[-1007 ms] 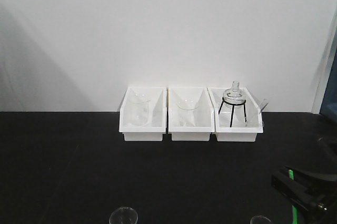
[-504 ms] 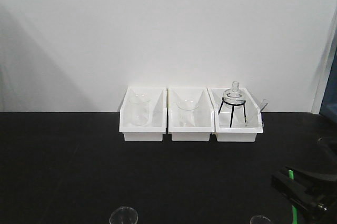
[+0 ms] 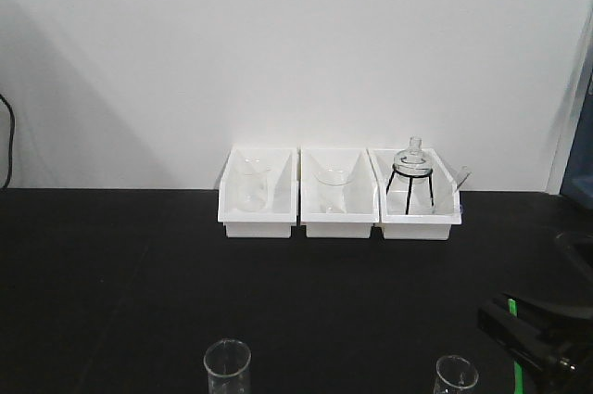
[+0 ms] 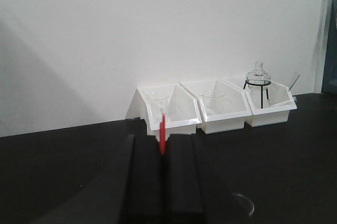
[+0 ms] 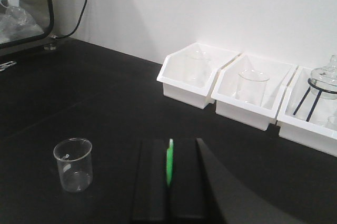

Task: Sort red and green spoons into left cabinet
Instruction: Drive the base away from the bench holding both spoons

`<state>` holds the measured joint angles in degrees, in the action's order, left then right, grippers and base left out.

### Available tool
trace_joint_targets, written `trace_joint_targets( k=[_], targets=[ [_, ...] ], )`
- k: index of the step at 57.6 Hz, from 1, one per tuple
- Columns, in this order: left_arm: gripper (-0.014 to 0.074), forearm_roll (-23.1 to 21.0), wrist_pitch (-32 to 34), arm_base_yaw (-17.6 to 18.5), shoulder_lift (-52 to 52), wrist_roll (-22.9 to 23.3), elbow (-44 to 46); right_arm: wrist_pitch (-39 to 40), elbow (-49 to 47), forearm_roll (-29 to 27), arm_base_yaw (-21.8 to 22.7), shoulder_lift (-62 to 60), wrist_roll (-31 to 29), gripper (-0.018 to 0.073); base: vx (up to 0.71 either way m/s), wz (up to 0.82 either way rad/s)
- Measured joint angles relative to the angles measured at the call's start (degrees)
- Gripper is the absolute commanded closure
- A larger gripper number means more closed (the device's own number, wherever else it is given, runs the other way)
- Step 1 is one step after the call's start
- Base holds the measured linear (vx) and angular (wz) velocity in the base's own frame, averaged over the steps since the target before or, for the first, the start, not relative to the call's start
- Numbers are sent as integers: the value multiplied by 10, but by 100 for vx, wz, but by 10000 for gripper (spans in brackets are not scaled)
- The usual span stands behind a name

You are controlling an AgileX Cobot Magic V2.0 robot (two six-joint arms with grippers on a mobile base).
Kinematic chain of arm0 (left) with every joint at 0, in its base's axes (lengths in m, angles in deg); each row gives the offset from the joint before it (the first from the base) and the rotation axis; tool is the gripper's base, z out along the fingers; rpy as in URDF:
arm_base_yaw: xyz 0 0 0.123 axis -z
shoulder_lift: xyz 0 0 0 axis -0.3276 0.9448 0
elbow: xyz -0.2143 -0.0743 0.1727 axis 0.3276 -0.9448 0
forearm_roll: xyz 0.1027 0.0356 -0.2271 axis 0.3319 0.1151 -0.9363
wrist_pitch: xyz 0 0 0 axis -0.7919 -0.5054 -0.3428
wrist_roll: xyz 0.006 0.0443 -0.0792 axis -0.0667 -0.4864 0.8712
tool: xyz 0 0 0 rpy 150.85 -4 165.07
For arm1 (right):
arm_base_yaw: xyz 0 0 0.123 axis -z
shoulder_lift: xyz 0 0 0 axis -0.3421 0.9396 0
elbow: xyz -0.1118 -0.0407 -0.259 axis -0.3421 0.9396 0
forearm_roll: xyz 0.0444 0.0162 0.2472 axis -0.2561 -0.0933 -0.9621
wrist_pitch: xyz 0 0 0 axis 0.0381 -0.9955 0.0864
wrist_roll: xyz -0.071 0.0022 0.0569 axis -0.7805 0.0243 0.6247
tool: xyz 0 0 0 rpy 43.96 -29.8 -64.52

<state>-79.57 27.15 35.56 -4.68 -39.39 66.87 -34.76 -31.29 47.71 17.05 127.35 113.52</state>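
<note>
Red spoon and green spoon sit above black desk filling lower frame; three white bins mid-frame at wall; my left gripper jaws clamp the red, right gripper jaws the green, both bottom centre.

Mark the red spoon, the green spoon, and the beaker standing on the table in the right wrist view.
red spoon (image 4: 162, 135): left wrist view, middle of the visible handle.
green spoon (image 5: 169, 162): right wrist view, middle of the visible handle.
beaker (image 5: 73, 165): right wrist view, its clear side wall.
</note>
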Motion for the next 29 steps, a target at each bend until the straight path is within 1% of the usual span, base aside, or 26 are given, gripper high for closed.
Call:
trace_joint_targets(
  k=[18,29],
  targets=[
    [566,0,0,0,0,0,0,0,0,1,0,0,0,564,-20,4],
    [566,0,0,0,0,0,0,0,0,1,0,-1,0,564,-19,22]
  ],
)
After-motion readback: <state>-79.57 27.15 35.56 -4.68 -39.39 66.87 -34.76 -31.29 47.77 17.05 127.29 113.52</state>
